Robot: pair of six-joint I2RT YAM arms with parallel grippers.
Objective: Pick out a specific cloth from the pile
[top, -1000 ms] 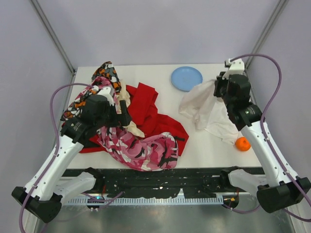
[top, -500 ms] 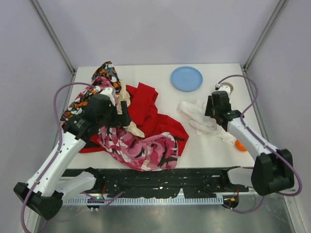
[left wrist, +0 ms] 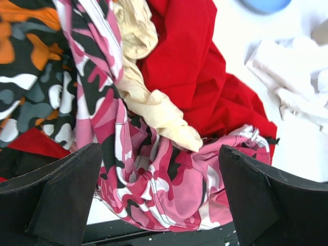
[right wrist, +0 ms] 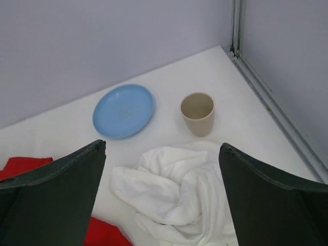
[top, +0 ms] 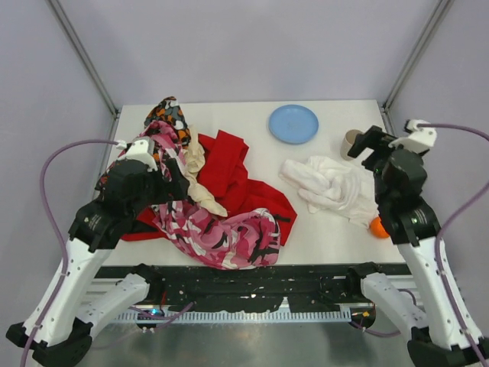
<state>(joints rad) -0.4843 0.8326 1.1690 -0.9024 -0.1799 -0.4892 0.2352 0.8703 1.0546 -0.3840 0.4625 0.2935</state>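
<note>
The white cloth [top: 330, 183] lies crumpled on the table at the right, apart from the pile [top: 218, 200]; the right wrist view shows the cloth [right wrist: 179, 195] below and between my fingers. My right gripper [top: 368, 144] [right wrist: 163, 148] hangs open above its far edge, holding nothing. The pile is a heap of red, pink camouflage, cream-yellow and black-orange cloths at the left. Above it my left gripper [top: 166, 182] [left wrist: 160, 154] stands open, with the pink camouflage cloth [left wrist: 169, 179] under its jaws. In the left wrist view the white cloth [left wrist: 292, 77] shows at the upper right.
A blue plate [top: 293, 124] [right wrist: 123, 110] lies at the back of the table. A beige cup [top: 351, 142] [right wrist: 198, 113] stands just behind the white cloth. An orange ball [top: 379, 227] rests by the cloth's near right end. The enclosure's frame runs along the right edge.
My right gripper has opened and let go of the white cloth, which now lies on the table, and the arm has lifted away. The left arm has drawn back and up slightly.
</note>
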